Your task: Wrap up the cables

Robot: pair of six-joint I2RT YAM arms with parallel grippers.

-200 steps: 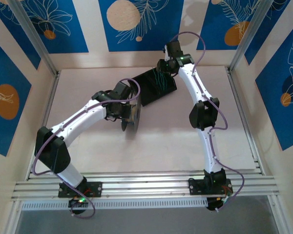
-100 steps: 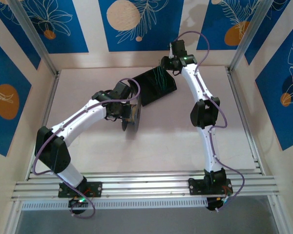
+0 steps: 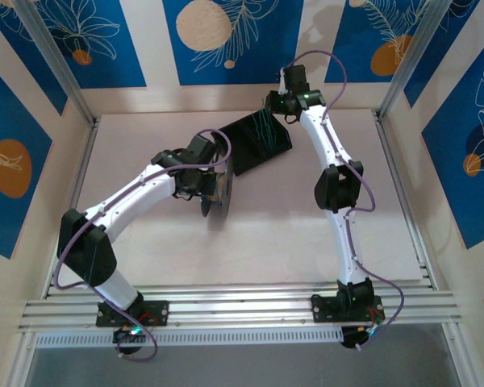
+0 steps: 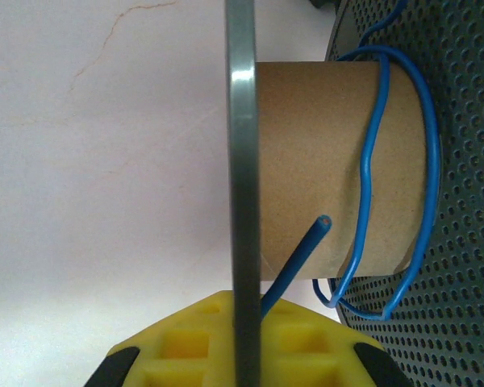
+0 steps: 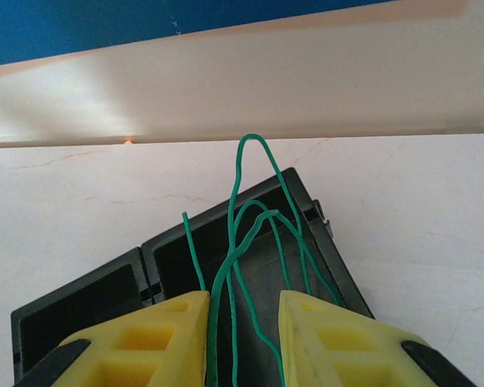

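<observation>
Yellow fingers (image 4: 185,347) of the left gripper (image 4: 240,339) are clenched on the thin grey flange (image 4: 242,121) of a cardboard-cored spool (image 4: 323,169). A thin blue wire (image 4: 426,161) loops loosely round the core. The right gripper (image 5: 242,322) has drawn back toward the far wall above the black plastic tray (image 5: 81,294). Its fingers stand apart, thin green wires (image 5: 244,210) running between them, unpinched. Winding the green likely waits on that grasp.

A black two-compartment tray (image 5: 81,294) sits on the pale table (image 3: 290,218) — near it a cardboard spool (image 4: 315,161), perhaps metal-flanged.
</observation>
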